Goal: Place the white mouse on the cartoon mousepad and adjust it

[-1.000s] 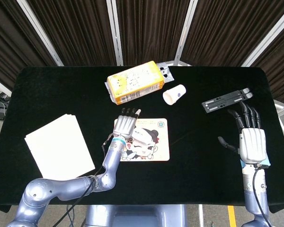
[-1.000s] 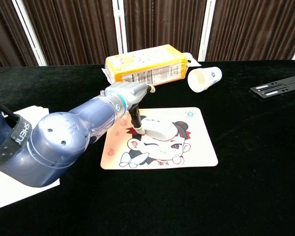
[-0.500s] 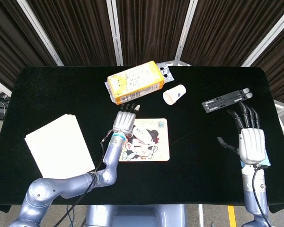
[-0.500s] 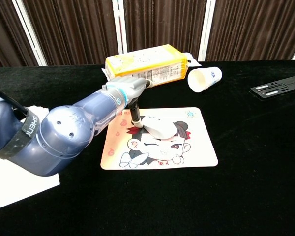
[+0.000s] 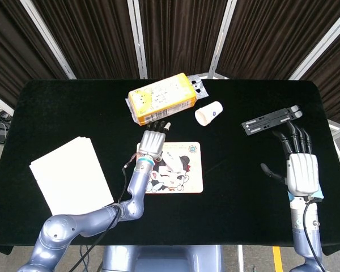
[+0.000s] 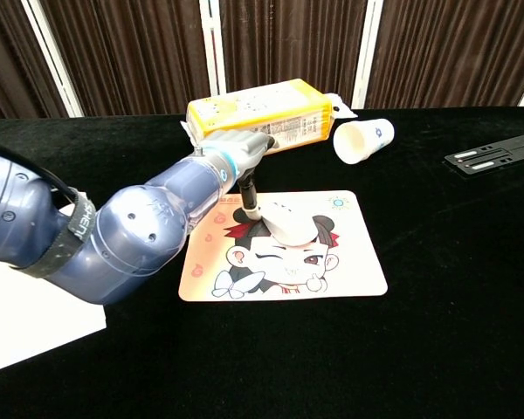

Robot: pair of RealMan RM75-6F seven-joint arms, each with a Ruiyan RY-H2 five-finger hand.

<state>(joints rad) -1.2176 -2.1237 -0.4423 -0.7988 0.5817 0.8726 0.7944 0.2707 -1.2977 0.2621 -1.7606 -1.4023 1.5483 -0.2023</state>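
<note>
The white mouse (image 6: 286,223) lies on the cartoon mousepad (image 6: 341,262), on its upper middle part over the character's hair. My left hand (image 5: 152,141) hovers over the pad's back left corner, fingers stretched toward the yellow box. In the chest view one dark fingertip (image 6: 252,206) points down and touches the mouse's left end; the hand does not grip the mouse. The left forearm (image 6: 148,236) fills the left of the chest view. My right hand (image 5: 300,166) rests flat and open on the table at the far right, away from the pad (image 5: 187,181).
A yellow box (image 5: 161,99) lies just behind the pad, close to the left fingertips. A white paper cup (image 5: 209,113) lies on its side to its right. A black flat bracket (image 5: 271,120) sits ahead of the right hand. White paper sheets (image 5: 71,175) lie at the left.
The left hand has slid slightly back and right toward the yellow box, and the mouse has shifted a little right and turned under its fingertip. The right hand has not moved.
</note>
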